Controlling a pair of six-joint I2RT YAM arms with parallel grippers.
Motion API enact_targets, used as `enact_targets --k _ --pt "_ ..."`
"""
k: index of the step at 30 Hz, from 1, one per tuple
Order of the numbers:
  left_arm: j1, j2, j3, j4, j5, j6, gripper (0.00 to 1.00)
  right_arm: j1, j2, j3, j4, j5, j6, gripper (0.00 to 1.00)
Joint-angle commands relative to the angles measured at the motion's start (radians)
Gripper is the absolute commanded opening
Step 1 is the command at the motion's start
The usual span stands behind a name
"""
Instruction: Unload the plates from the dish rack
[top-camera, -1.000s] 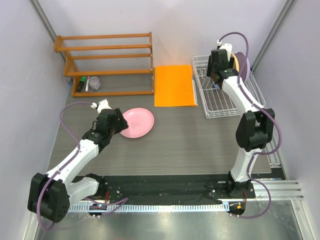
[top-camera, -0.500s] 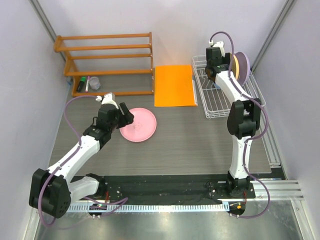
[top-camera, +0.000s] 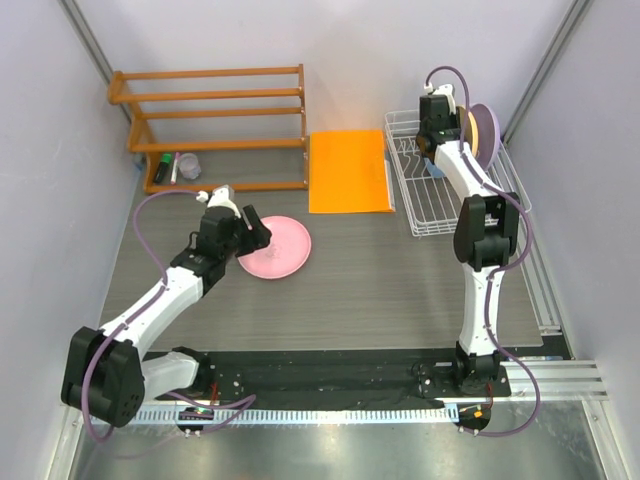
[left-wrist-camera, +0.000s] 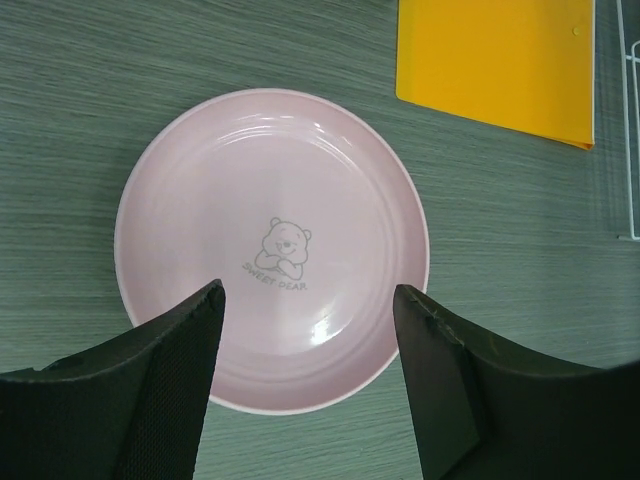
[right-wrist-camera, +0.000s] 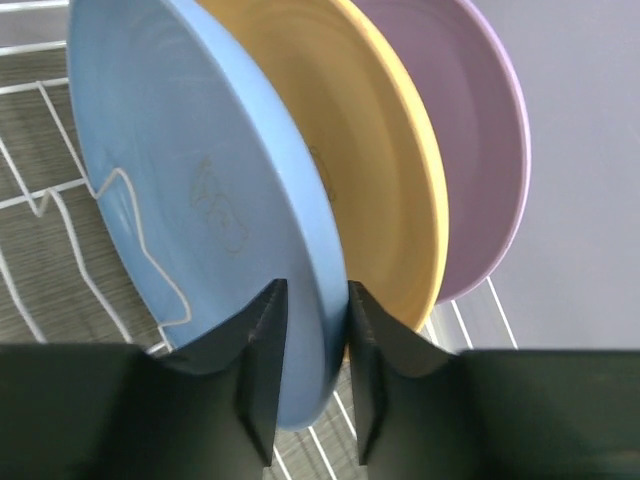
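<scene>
The grey wood-grain table (top-camera: 380, 290) is seen with an orange wooden slatted shelf (top-camera: 215, 120) at its far left and the white wire dish rack (top-camera: 440, 215) at its far right, a flat orange mat (top-camera: 348, 170) being laid between them. Three plates are stood on edge in the rack, packed closely: the light blue plate (right-wrist-camera: 190, 200) in front, the pale orange-yellow plate (right-wrist-camera: 370, 180) behind it, and the lavender plate (right-wrist-camera: 470, 130) last. The pink plate (left-wrist-camera: 270, 250) is laid flat on the table, well apart from the rack, near the mat's left corner. The rim of the light blue plate is pinched between the fingers of the right gripper (right-wrist-camera: 315, 290), one on each face. The left gripper (left-wrist-camera: 308, 292) is held spread wide over the pink plate's near edge, nothing being grasped. A small bear is printed at the pink plate's centre, with wording beneath that appears to read "SWEET BEAR". A faint drawing is made out on the blue plate, but no lettering can be read.
</scene>
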Motion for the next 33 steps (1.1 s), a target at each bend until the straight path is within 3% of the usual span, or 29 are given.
enact_targets --k 1,5,10,12,13,15,18,21,33 --pt "-0.004 0.006 0.023 0.054 0.013 0.011 0.69 -0.003 -0.01 0.032 0.039 0.019 -0.031 0.28" --pt "-0.004 0.017 0.023 0.055 0.01 0.012 0.69 0.0 -0.015 0.03 0.04 0.03 -0.046 0.01" --pt "-0.005 0.026 0.023 0.055 0.001 0.023 0.68 0.003 -0.05 0.022 0.065 0.05 -0.066 0.01" --pt "-0.01 0.02 0.023 0.042 -0.039 0.023 0.55 0.008 -0.065 0.016 0.081 0.068 -0.088 0.01" --pt "-0.014 0.017 0.022 0.04 -0.052 0.023 0.53 0.011 -0.085 0.009 0.092 0.073 -0.097 0.01" --pt "-0.017 0.012 0.02 0.032 -0.078 0.025 0.72 0.028 -0.104 -0.014 0.14 0.114 -0.137 0.01" --pt "-0.017 0.001 0.025 0.032 -0.081 0.04 0.75 0.054 -0.136 -0.056 0.215 0.171 -0.198 0.01" --pt "-0.019 -0.003 0.03 0.026 -0.084 0.048 0.99 0.074 -0.157 -0.082 0.261 0.221 -0.242 0.01" --pt "-0.019 -0.002 0.057 0.014 -0.01 0.032 0.99 0.16 -0.396 -0.22 0.278 0.284 -0.23 0.01"
